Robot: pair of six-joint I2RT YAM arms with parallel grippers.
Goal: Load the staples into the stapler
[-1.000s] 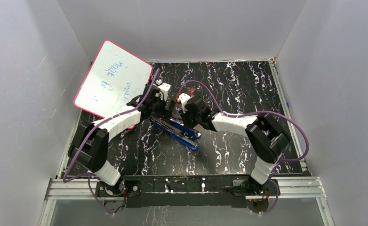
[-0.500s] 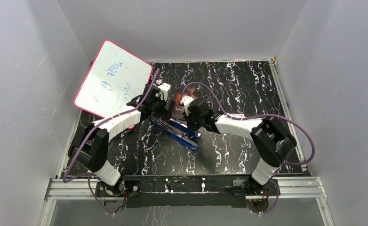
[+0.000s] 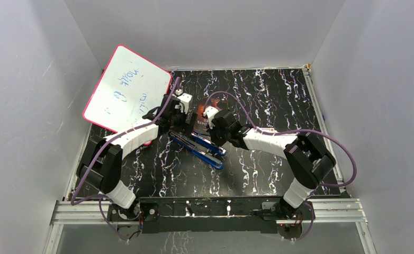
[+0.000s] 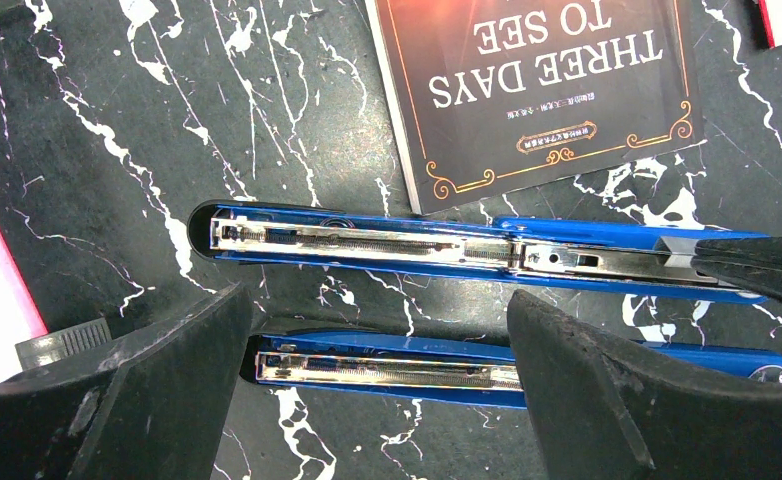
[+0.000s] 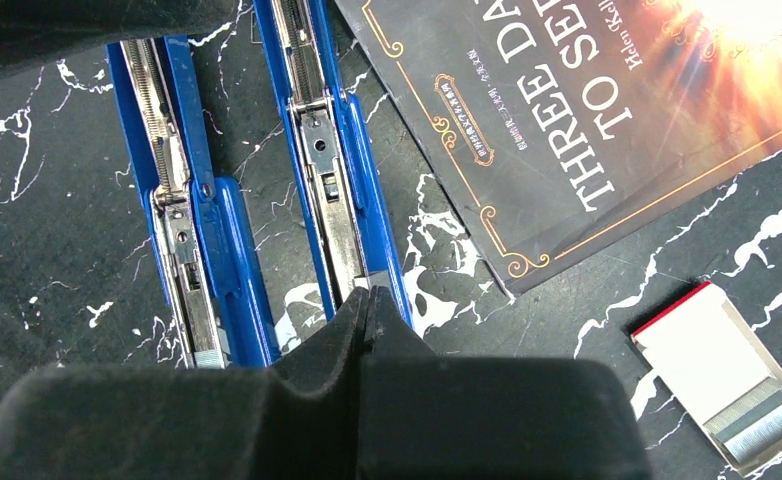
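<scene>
Two blue staplers lie open on the worktop (image 4: pixel 117 150), side by side, with the metal insides facing up. Your left gripper (image 4: pixel 377 340) hovers over the nearer stapler with its jaws spread wide, holding nothing. Your right gripper (image 5: pixel 370 305) is pinched completely closed, its tips down at the end of the rail (image 5: pixel 317 130) on the stapler beside the book (image 5: pixel 587 110). I can't make out any strip between those tips, so I won't call that a grip.

Now the staples (image 5: pixel 757 425): a grey ribbed block shows at the open end of the small red-and-white box (image 5: pixel 702 360). It sits on the worktop off to the right of the book, well apart from the staplers. I see a strip in each channel, near its end, though the spring and pusher clutter that view.

So by my reading you're at the loading step: magazines exposed, staples already in the channels. Next, check that each strip is in line with its rail, legs down, and seated squarely. The left gripper looks well placed to steady a stapler body. Watch for a strip tilting or breaking apart.
</scene>
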